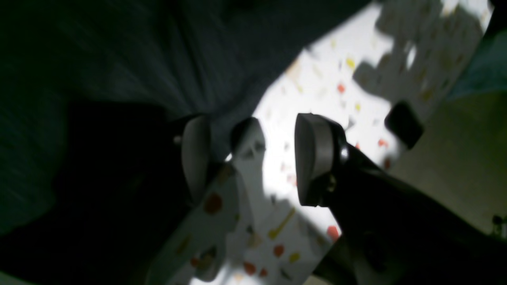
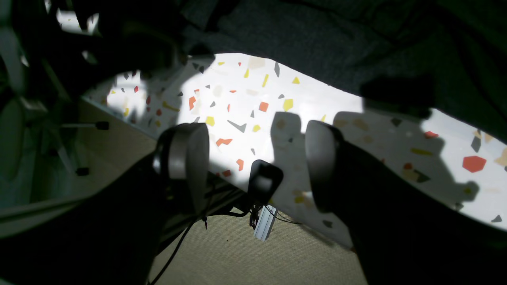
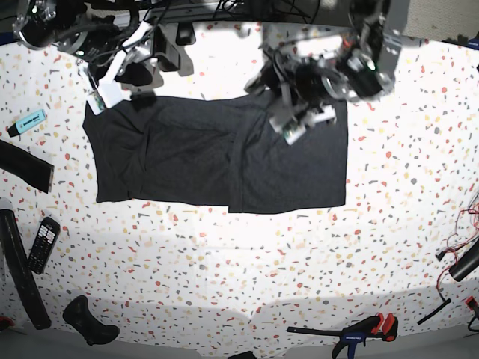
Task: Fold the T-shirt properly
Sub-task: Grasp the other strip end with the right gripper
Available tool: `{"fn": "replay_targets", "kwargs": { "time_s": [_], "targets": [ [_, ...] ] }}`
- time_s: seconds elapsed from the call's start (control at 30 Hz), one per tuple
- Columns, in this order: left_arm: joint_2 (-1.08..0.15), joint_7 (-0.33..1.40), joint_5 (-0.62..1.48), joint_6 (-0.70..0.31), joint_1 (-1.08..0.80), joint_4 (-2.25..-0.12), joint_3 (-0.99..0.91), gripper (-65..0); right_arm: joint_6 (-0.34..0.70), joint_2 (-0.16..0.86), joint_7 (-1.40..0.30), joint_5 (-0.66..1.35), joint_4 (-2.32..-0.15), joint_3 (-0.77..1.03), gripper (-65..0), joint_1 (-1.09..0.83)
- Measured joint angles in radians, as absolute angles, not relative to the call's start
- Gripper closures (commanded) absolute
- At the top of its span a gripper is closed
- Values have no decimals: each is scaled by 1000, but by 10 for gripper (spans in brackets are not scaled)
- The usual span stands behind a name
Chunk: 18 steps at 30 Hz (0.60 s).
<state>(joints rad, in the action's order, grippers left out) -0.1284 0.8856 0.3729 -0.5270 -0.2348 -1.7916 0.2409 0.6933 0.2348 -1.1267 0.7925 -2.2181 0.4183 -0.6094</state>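
1. Lying flat on the speckled terrazzo table, the T-shirt was a dark, matte, wrinkled rectangle, partly folded.
2. Left of the T-shirt lay a blue marker, a black fabric strip and a calculator; a clamp sat well below it.
3. My left gripper hung spread over the T-shirt's far edge, pinching nothing.
4. My right gripper gaped wide at its far corner, empty.
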Motion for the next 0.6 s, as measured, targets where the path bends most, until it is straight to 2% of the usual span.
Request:
{"fn": "replay_targets", "kwargs": {
  "time_s": [0.27, 0.43, 0.6],
  "targets": [
    [-131, 859, 355, -527, -253, -1788, 264, -320, 693, 235, -1095, 791, -2218, 420, -373, -604],
    [-131, 859, 374, -526, -245, -1789, 263, -320, 693, 233, -969, 564, -2217, 476, -373, -496],
    [-131, 859, 408, -527, -244, -1789, 263, -320, 651, 233, -950, 516, -2179, 538, -373, -359]
  ]
}}
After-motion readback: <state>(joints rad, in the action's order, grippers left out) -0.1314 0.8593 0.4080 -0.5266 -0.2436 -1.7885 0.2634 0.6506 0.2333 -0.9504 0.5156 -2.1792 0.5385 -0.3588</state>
